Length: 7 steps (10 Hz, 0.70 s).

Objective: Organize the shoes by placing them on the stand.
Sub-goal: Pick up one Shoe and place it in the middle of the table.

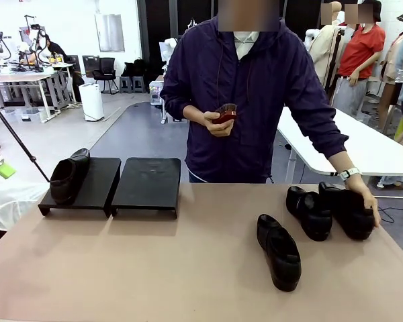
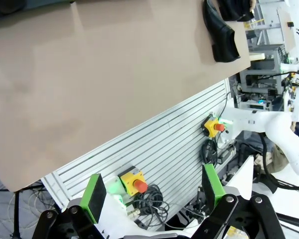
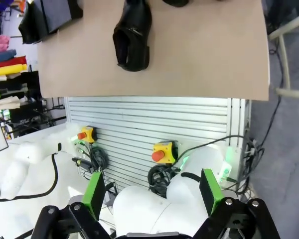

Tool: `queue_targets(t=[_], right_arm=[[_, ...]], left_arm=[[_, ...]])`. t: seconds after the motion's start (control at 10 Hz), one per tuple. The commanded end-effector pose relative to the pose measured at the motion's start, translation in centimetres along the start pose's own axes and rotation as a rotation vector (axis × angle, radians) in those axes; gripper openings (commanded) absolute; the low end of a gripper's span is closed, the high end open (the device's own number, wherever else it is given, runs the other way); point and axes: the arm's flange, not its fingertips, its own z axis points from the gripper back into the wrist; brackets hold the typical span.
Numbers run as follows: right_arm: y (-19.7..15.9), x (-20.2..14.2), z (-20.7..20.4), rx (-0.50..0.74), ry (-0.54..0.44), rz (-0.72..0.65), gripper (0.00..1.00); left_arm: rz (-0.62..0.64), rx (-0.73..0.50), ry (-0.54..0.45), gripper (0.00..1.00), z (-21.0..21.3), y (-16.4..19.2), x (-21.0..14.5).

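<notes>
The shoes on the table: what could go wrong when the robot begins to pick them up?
The person's hand rests on the far-right shoe; the right gripper, reaching there, could hit it. That shoe and the neighbouring shoe stand close together, so a grasp on one may knock the other.

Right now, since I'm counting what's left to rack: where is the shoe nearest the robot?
Front view: the nearest shoe lies on the table, right of centre, alone, nearer the robot than the two shoes by the person's hand.

Left gripper [image 2: 152, 189] black, green pads [image 2: 95, 196], seemingly round pivot screws [image 2: 228, 199].
</notes>
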Motion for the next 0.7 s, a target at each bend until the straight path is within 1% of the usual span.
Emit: queue_targets(t=[0.0, 0.2, 0.4, 0.5, 0.6], right_arm=[[0.9, -0.2, -0.3, 0.009, -0.008, 0.026, 1.00], [1.2, 0.2, -0.7, 0.004, 0.010, 0.037, 1.00], [2.6, 1.0, -2.4, 0.010, 0.030, 0.047, 1.00], [4.7, 1.9, -4.7, 0.002, 0.033, 0.047, 1.00], [7.2, 3.0, -7.4, -0.042, 0.051, 0.064, 1.00]], left_arm=[[-0.004, -0.002, 0.008, 1.00, 0.3, 0.0, -0.2], [-0.004, -0.002, 0.008, 1.00, 0.3, 0.0, -0.2], [-0.004, -0.002, 0.008, 1.00, 0.3, 0.0, -0.2], [-0.004, -0.002, 0.008, 1.00, 0.3, 0.0, -0.2], [-0.004, -0.002, 0.008, 1.00, 0.3, 0.0, -0.2]])
